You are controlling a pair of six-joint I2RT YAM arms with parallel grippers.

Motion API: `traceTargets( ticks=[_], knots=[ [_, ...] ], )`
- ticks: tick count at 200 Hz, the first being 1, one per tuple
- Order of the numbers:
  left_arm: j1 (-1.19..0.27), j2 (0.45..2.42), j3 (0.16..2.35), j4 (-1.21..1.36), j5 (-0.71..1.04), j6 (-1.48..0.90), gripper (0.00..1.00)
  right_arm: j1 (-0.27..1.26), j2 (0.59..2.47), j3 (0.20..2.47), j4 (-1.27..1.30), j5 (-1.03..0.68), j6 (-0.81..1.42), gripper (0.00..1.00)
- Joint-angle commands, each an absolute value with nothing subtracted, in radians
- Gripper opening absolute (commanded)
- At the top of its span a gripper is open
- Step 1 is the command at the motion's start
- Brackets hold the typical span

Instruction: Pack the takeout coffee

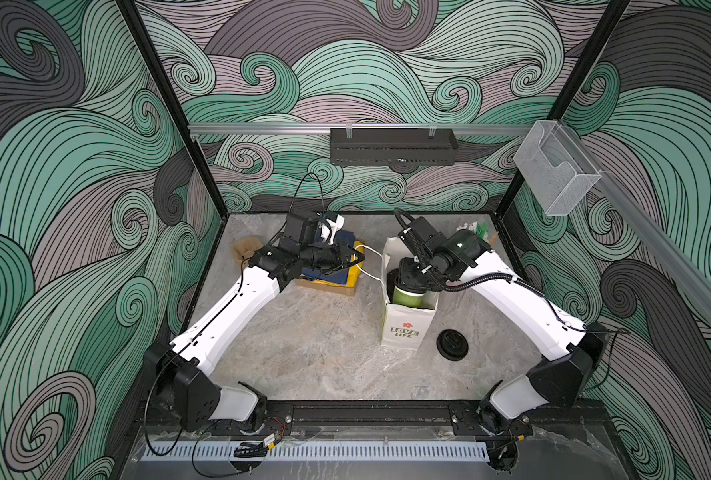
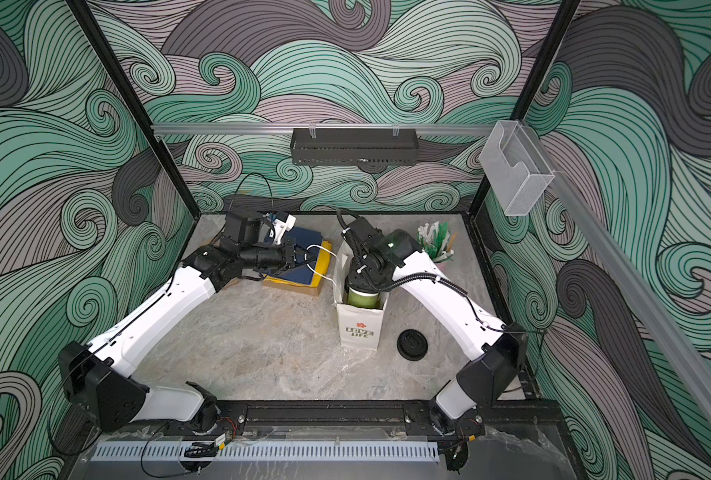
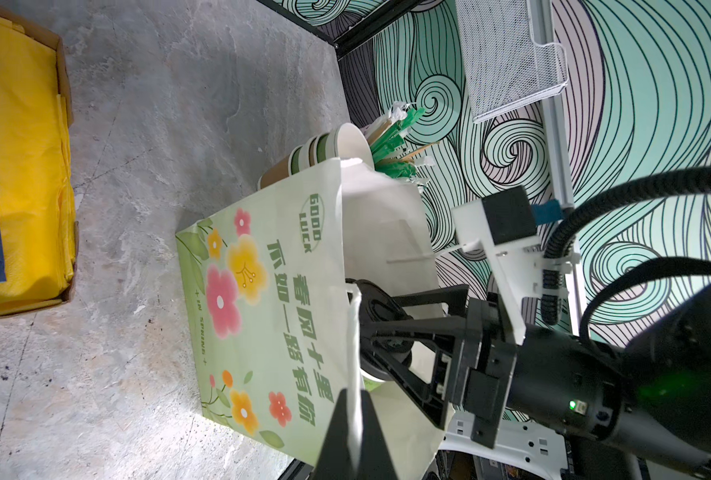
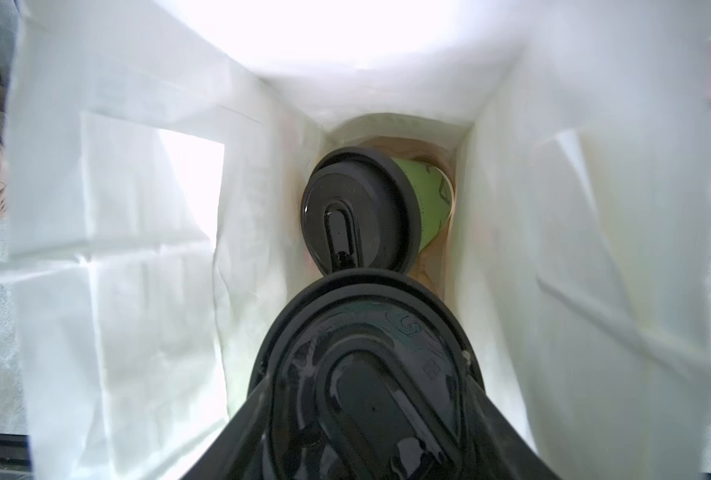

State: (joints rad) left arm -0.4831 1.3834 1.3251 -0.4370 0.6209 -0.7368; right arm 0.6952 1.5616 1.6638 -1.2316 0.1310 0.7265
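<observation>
A white paper bag (image 1: 403, 328) with a flower print (image 3: 262, 291) stands open right of the table's middle. My left gripper (image 3: 354, 395) is shut on its white handle (image 3: 354, 332) and pulls it leftward, as both top views show (image 1: 356, 255) (image 2: 304, 257). One takeout coffee (image 4: 358, 212), green-sided with a black lid, sits at the bag's bottom. My right gripper (image 4: 366, 415) is shut on another takeout coffee (image 4: 366, 365) by its lid rim, in the bag's mouth (image 1: 408, 293) (image 2: 362, 297).
A loose black lid (image 1: 452, 344) lies right of the bag. A cardboard box (image 1: 337, 282) of yellow and navy bags sits under my left wrist. Stacked lidless cups (image 3: 329, 149) and a holder of green straws (image 2: 435, 241) stand behind the bag.
</observation>
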Motion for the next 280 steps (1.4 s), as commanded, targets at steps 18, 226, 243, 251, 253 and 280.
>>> traceTargets(
  ticks=[18,226,243,251,253,280],
  knots=[
    [-0.488,1.354,1.337,-0.409,0.627,-0.719,0.0,0.69,1.561,1.677,-1.284,0.15,0.758,0.53],
    [-0.695,1.202,1.434,-0.441,0.342,-0.182,0.86,0.708,1.388,1.785,-1.2,0.3,0.667,0.53],
    [-0.763,1.238,1.431,-0.421,0.382,-0.11,0.86,0.709,1.367,1.794,-1.209,0.302,0.661,0.53],
    [-0.794,1.254,1.428,-0.414,0.382,-0.068,0.86,0.709,1.36,1.8,-1.216,0.302,0.658,0.53],
    [-0.801,1.258,1.426,-0.411,0.384,-0.059,0.86,0.71,1.359,1.802,-1.216,0.302,0.657,0.53],
    [-0.832,1.314,1.422,-0.36,0.399,-0.005,0.87,0.715,1.342,1.827,-1.226,0.304,0.636,0.53]
  ],
)
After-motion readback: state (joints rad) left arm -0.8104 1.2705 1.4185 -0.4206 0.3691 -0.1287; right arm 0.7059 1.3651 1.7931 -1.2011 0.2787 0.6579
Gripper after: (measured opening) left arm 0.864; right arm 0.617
